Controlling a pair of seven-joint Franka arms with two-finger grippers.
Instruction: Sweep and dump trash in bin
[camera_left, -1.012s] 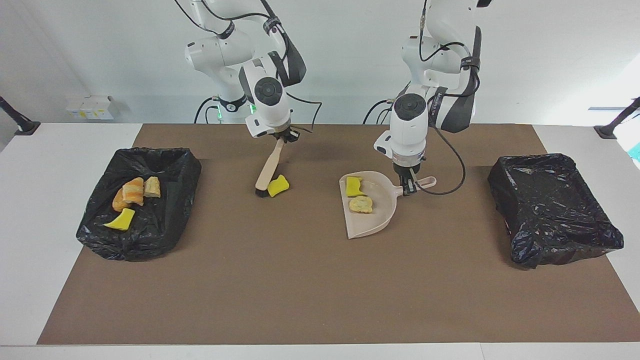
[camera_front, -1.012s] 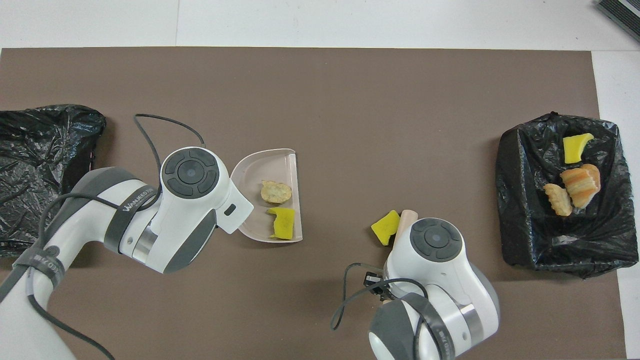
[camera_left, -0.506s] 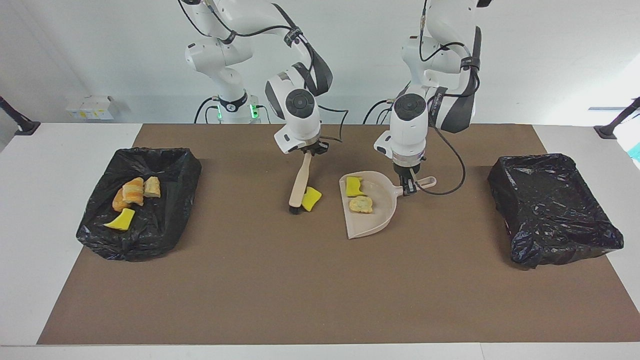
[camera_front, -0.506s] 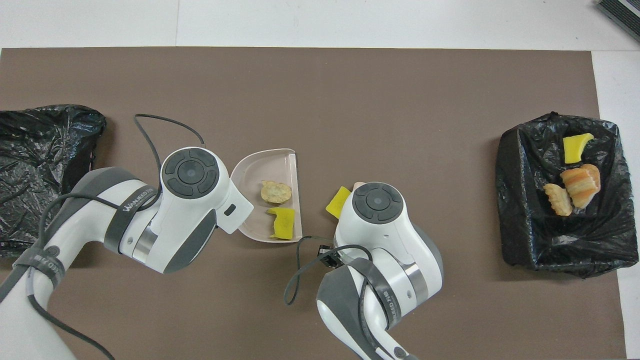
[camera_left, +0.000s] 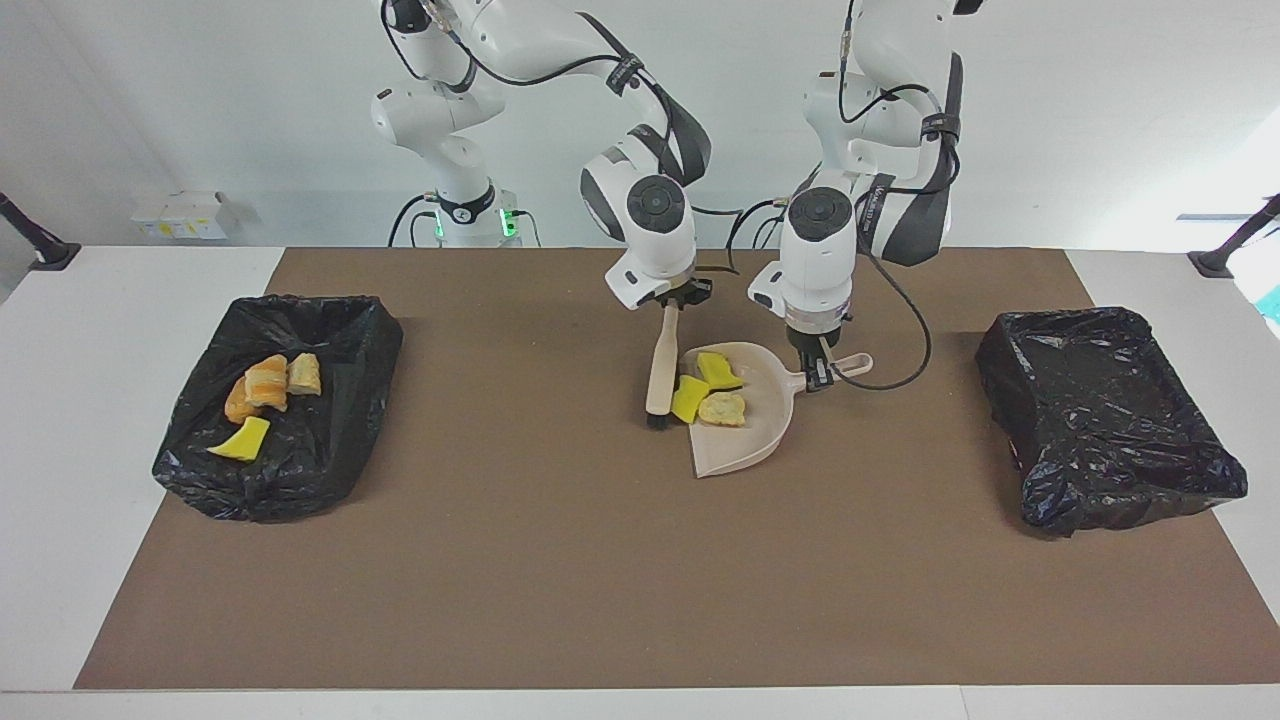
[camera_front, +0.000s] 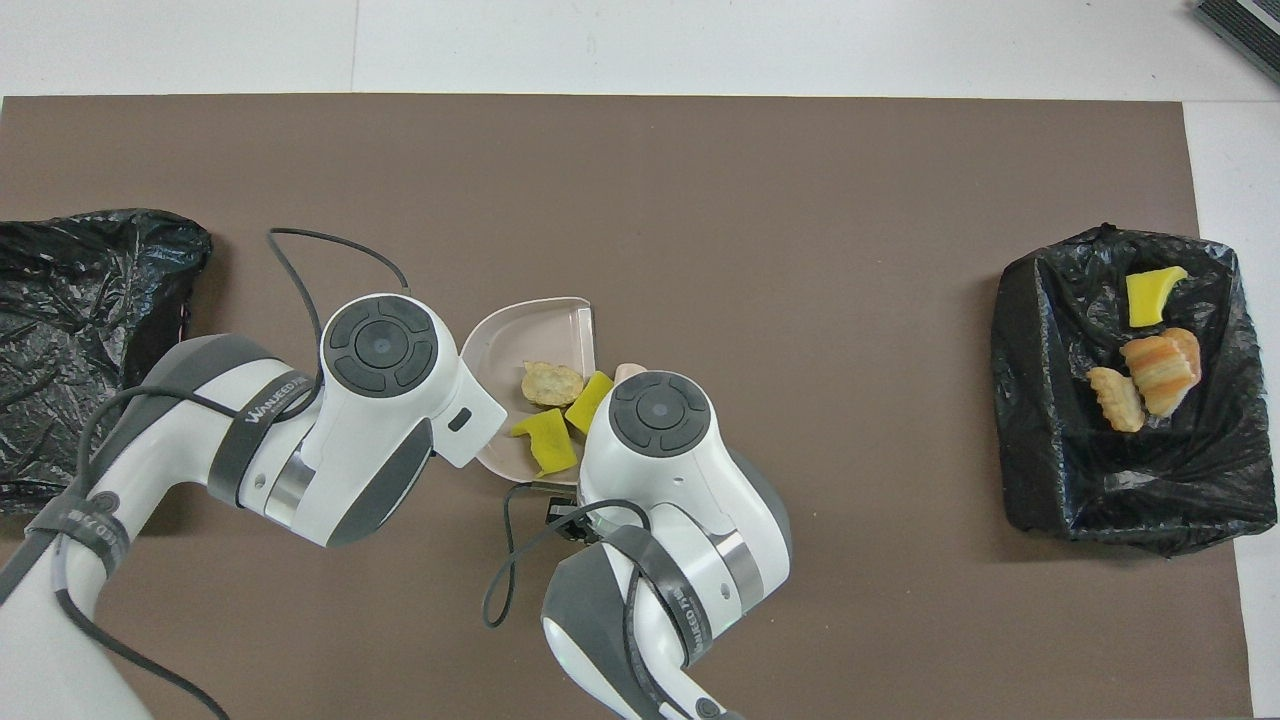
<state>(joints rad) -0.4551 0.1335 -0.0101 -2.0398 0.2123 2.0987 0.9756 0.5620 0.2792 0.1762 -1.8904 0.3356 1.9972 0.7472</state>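
Bright yellow sponge chunk (camera_left: 689, 398) leans tilted on the dustpan (camera_left: 752, 445) lip; right claw (camera_left: 676, 300) grips brush (camera_left: 660, 375), left claw (camera_left: 820, 372) grips dustpan handle.

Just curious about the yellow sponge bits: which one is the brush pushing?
The yellow sponge at the dustpan's open edge, against the brush. Another yellow piece lies inside the pan; the third lies in the bin.

Three scraps (camera_left: 708, 387) in dustpan (camera_left: 745, 445), brush (camera_left: 661, 370) beside.
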